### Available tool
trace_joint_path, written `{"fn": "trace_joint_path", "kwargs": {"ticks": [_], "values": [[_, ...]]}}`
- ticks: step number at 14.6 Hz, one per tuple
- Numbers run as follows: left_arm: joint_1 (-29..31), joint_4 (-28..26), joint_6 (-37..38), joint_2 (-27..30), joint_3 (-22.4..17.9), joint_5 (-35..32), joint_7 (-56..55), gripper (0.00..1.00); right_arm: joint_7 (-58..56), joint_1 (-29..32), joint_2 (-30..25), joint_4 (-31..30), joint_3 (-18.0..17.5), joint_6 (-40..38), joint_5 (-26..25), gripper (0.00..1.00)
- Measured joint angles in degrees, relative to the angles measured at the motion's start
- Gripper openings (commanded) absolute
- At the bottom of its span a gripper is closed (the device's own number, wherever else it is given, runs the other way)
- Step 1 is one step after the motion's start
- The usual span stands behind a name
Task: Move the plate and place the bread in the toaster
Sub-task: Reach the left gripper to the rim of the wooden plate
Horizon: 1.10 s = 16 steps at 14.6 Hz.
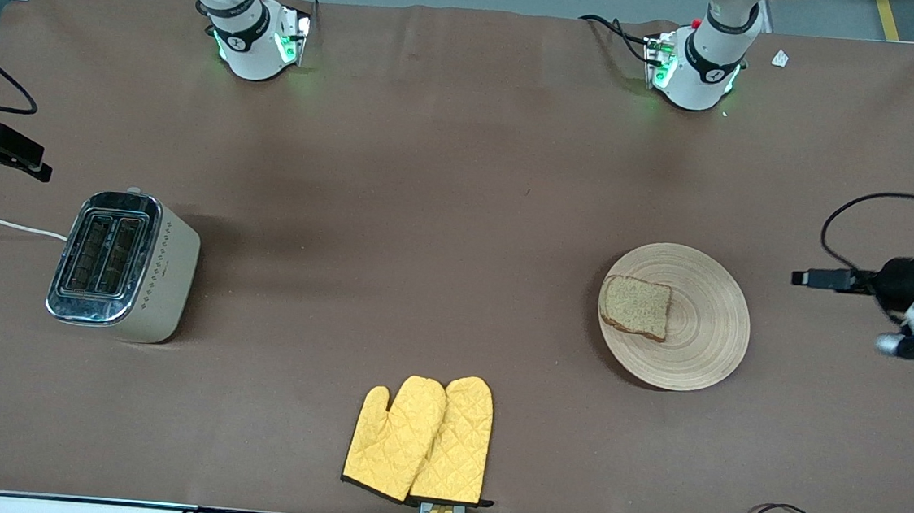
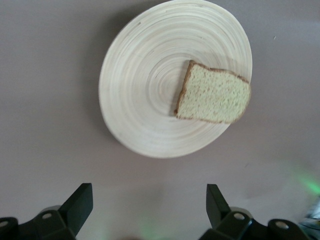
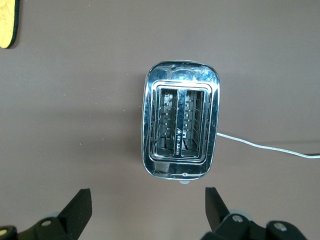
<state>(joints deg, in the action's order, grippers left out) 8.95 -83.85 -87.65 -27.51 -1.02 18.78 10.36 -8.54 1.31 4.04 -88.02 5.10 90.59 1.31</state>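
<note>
No step is complete: the bread (image 1: 636,306) lies on the plate (image 1: 703,341) toward the left arm's end, the toaster (image 1: 123,266) stands empty near the right arm's edge, and the left gripper (image 2: 147,200) and right gripper (image 3: 147,200) hover wide open, holding nothing

Even, diffuse overhead light covers the brown table (image 1: 444,207), with no harsh hotspots on the cloth. Soft shadows fall beside the toaster (image 1: 126,265) toward the middle of the table and thinly under the plate (image 1: 695,340). Green indicator lights glow at both arm bases and tint the cloth there. The toaster's chrome top (image 3: 181,120) throws bright glare in the right wrist view. In the left wrist view the plate (image 2: 145,90) looks washed out, and a faint green glow touches the cloth.
</note>
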Motion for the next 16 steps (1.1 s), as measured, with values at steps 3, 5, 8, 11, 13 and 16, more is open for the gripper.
{"fn": "trace_joint_path", "kwargs": {"ticks": [3, 5, 8, 11, 13, 16], "values": [[4.1, 0.1, -5.4, -6.9, 0.0, 6.9, 7.8, 1.00, 0.0, 0.0, 0.0, 0.0, 0.0, -0.1, 0.0, 1.00], [6.6, 0.2, -8.5, -10.5, 0.0, 10.1, 14.3, 1.00, 0.0, 0.0, 0.0, 0.0, 0.0, -0.1, 0.0, 1.00], [8.7, 0.3, -10.2, -14.7, 0.0, 15.7, 21.9, 1.00, 0.0, 0.0, 0.0, 0.0, 0.0, -0.1, 0.0, 1.00], [8.7, 0.4, -10.4, -17.7, 0.3, 20.4, 24.7, 1.00, 0.0, 0.0, 0.0, 0.0, 0.0, -0.4, 0.0, 1.00], [8.3, 0.4, -10.9, -19.4, 0.8, 22.6, 26.5, 0.99, 0.0, 0.0, 0.0, 0.0, 0.0, -0.5, 0.0, 1.00], [7.7, 0.5, -12.1, -21.6, 0.9, 23.7, 30.1, 0.99, 0.0, 0.0, 0.0, 0.0, -0.1, -0.6, 0.0, 1.00]]}}
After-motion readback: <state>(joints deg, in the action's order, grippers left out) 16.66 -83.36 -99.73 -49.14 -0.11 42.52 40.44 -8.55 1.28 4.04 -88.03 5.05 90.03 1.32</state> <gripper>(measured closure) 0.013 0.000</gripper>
